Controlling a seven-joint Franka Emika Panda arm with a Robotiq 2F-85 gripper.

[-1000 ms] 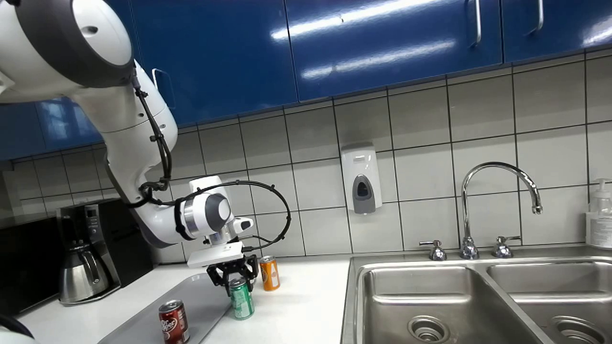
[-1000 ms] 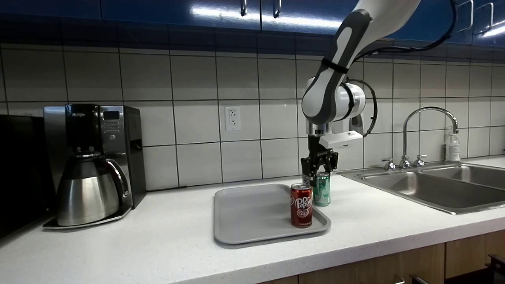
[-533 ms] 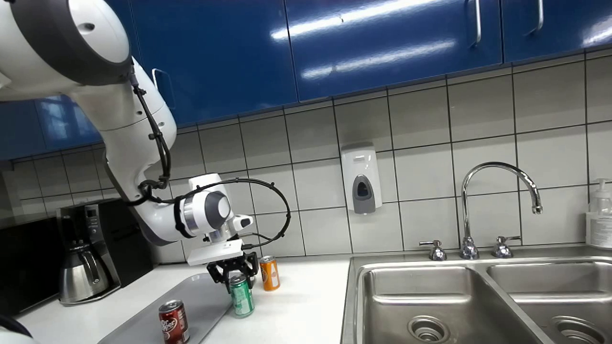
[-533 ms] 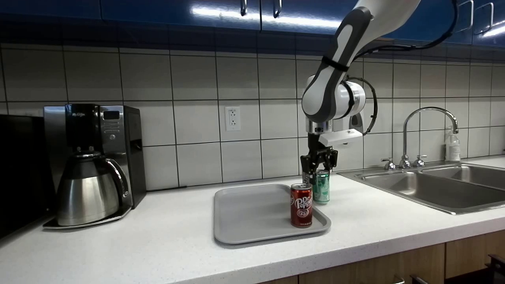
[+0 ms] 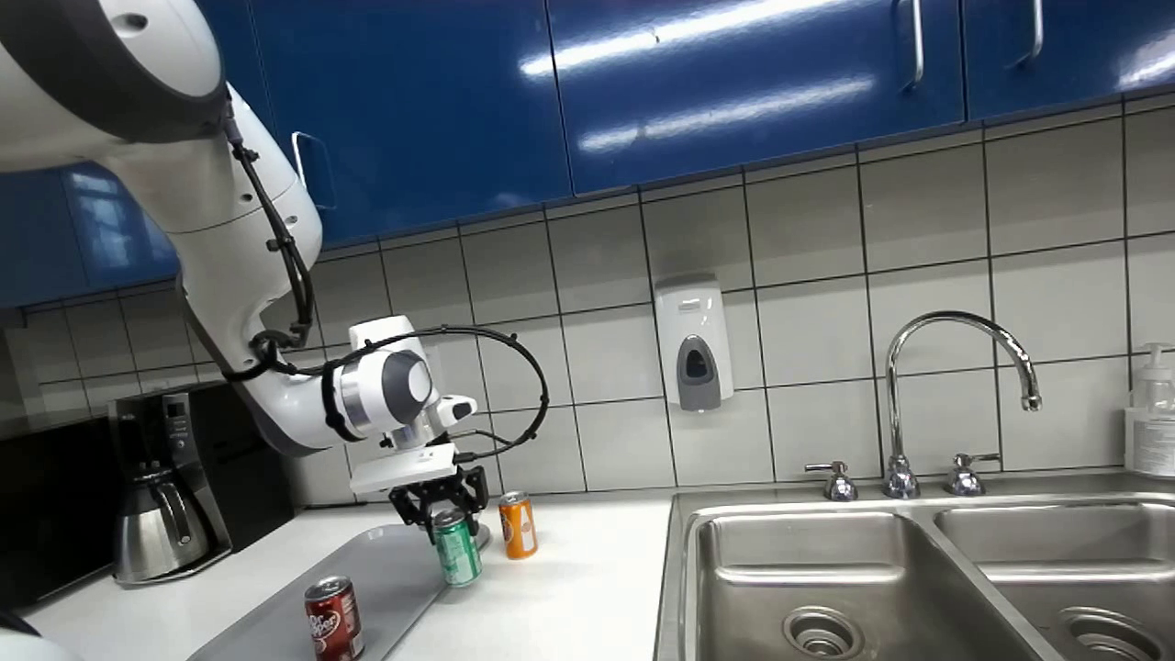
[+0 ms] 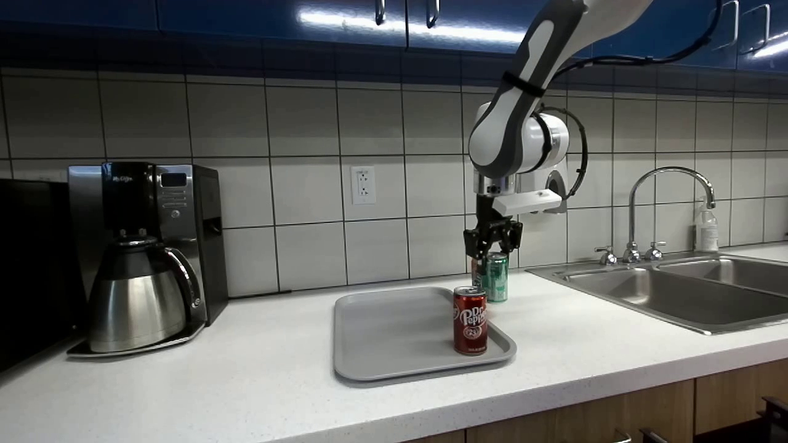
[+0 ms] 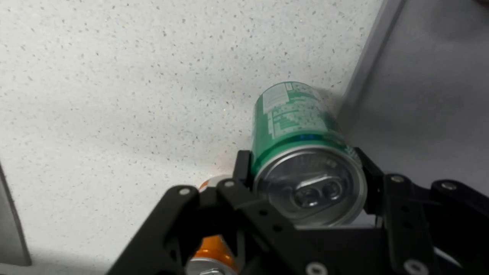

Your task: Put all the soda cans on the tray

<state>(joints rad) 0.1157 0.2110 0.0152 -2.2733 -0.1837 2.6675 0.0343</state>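
Note:
My gripper [image 5: 455,532] is shut on the green can [image 5: 459,558], with one finger on each side near its top. In the wrist view the green can [image 7: 294,118] is between the fingers [image 7: 305,164], beside the tray's edge. It looks raised a little above the counter. The red can [image 6: 470,323] stands upright on the grey tray [image 6: 394,335], near its right front corner. The orange can [image 5: 519,528] stands on the counter behind the green one. In an exterior view the orange can [image 6: 476,272] is mostly hidden; in the wrist view the orange can [image 7: 214,250] is partly behind the fingers.
A coffee maker with a steel pot [image 6: 138,301] stands left of the tray. The steel double sink [image 5: 808,588] with a faucet [image 5: 955,321] is to the right. A soap dispenser [image 5: 695,344] hangs on the tiled wall [image 6: 308,191], below blue cabinets [image 5: 413,110].
My gripper has risen with the green can in it and shifted slightly left in both exterior views. The red can, orange can and tray have not moved.

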